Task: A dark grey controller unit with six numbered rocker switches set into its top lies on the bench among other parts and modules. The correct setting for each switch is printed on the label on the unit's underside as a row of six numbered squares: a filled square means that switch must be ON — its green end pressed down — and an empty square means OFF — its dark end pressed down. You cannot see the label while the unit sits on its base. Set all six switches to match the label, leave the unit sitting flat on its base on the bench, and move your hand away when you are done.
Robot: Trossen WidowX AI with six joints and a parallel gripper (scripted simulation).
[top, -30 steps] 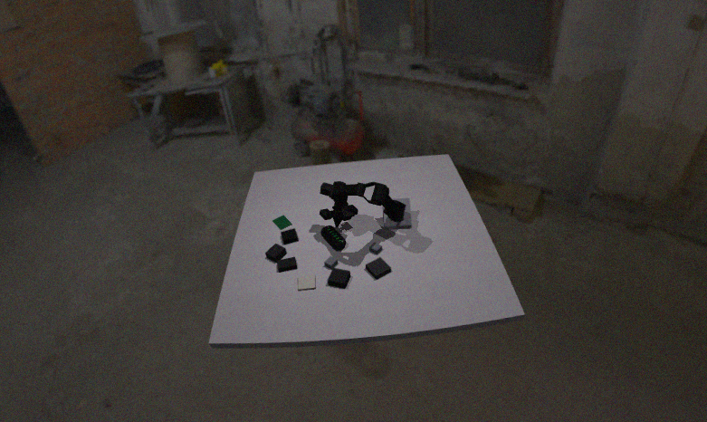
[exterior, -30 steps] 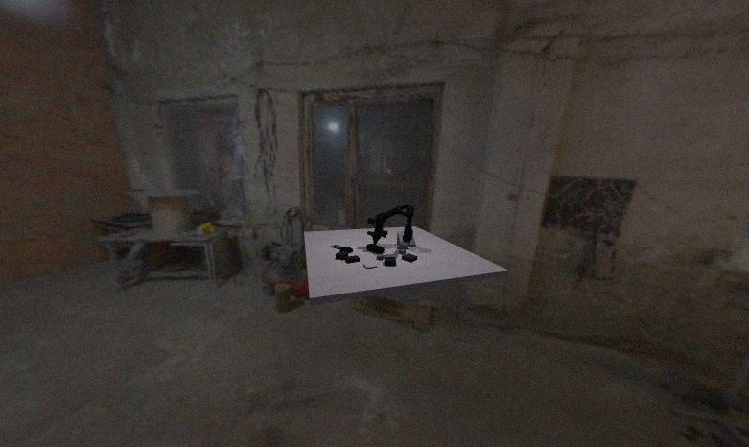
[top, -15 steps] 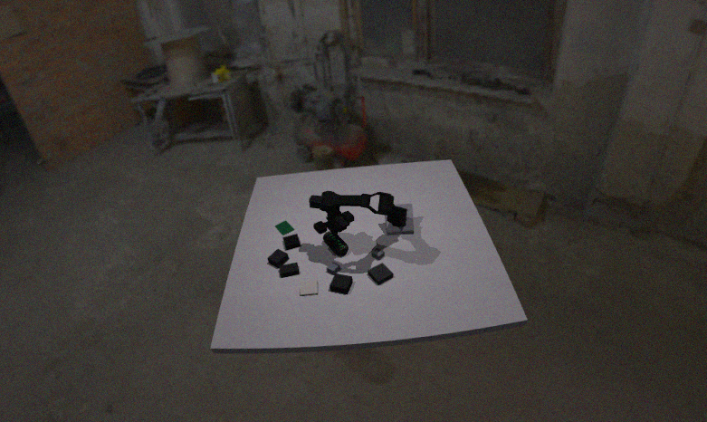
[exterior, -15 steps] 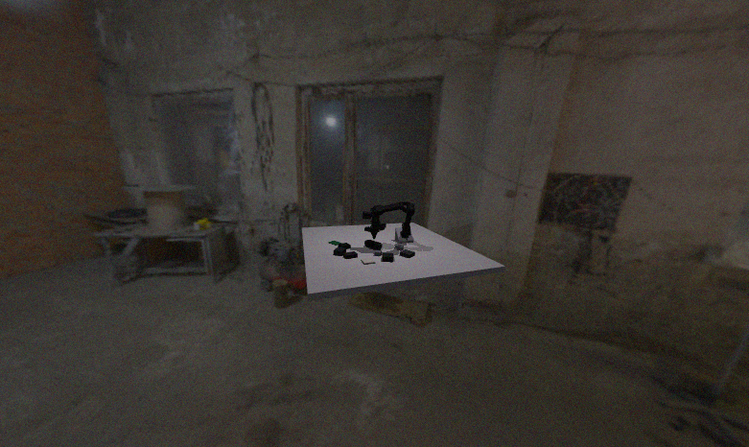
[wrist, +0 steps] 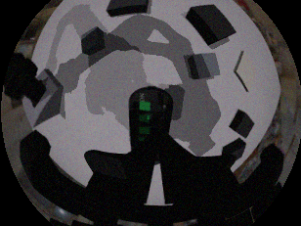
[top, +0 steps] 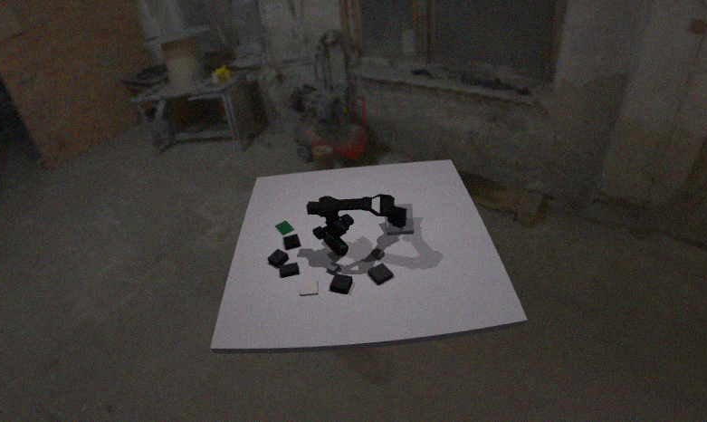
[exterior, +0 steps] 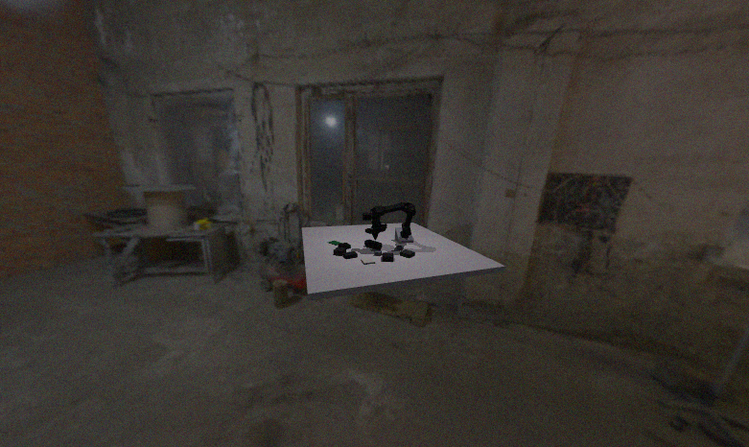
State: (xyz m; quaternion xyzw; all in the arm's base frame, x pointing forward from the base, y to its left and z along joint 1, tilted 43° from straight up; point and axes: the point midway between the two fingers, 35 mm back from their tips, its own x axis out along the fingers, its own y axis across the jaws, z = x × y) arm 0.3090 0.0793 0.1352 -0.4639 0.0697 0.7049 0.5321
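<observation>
The dark grey controller unit [top: 335, 247] [exterior: 373, 244] [wrist: 150, 99] lies on the bench with its switch side up. In the wrist view several green switch ends show in a row along it, brightest at the far end. Its near end is hidden behind my fingers, and the number markings and exact rocker positions are too dark to read. The label underneath is hidden. My gripper [exterior: 374, 238] [wrist: 158, 131] is shut and empty. It points down just above the unit's near part; whether the tips touch it I cannot tell.
Black blocks [top: 277, 257] [top: 340, 283] [top: 379, 273] [wrist: 210, 23], small grey blocks [top: 377, 254] [wrist: 199, 66], a cream tile [top: 309, 287] [wrist: 246, 71] and a green board [top: 284, 227] lie around the unit. The arm's base plate [top: 407, 228] stands at the right rear of the white bench [top: 424, 314].
</observation>
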